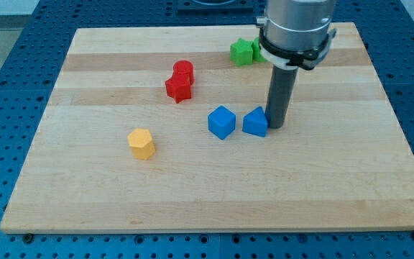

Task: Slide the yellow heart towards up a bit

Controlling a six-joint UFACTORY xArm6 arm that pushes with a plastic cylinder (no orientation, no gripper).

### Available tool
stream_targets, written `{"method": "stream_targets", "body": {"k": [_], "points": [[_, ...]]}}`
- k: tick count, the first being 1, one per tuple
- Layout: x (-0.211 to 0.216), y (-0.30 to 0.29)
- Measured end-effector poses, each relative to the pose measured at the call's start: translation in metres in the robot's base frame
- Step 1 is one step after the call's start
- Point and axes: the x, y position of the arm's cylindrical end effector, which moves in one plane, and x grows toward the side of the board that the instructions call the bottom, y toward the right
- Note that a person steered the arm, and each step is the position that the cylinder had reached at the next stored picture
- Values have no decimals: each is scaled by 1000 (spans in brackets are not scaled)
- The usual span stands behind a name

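Observation:
The yellow block (141, 143) lies at the board's left of centre, toward the view's bottom; its shape looks rounded, heart or hexagon, and I cannot make it out for certain. My tip (274, 126) rests on the board touching the right side of a blue triangular block (255, 123). The tip is far to the right of the yellow block, with a blue cube (221, 121) between them.
Two red blocks (180, 80) sit together above and left of the blue cube. A green block (242, 52) lies near the board's top edge, with another green one partly hidden behind the arm. The wooden board (85, 201) sits on a blue perforated table.

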Motion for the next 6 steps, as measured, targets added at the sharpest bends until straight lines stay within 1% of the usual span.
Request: {"method": "stream_targets", "body": {"k": [2, 3, 4, 6], "points": [[1, 0], [0, 18], [-10, 36], [-46, 37]]}}
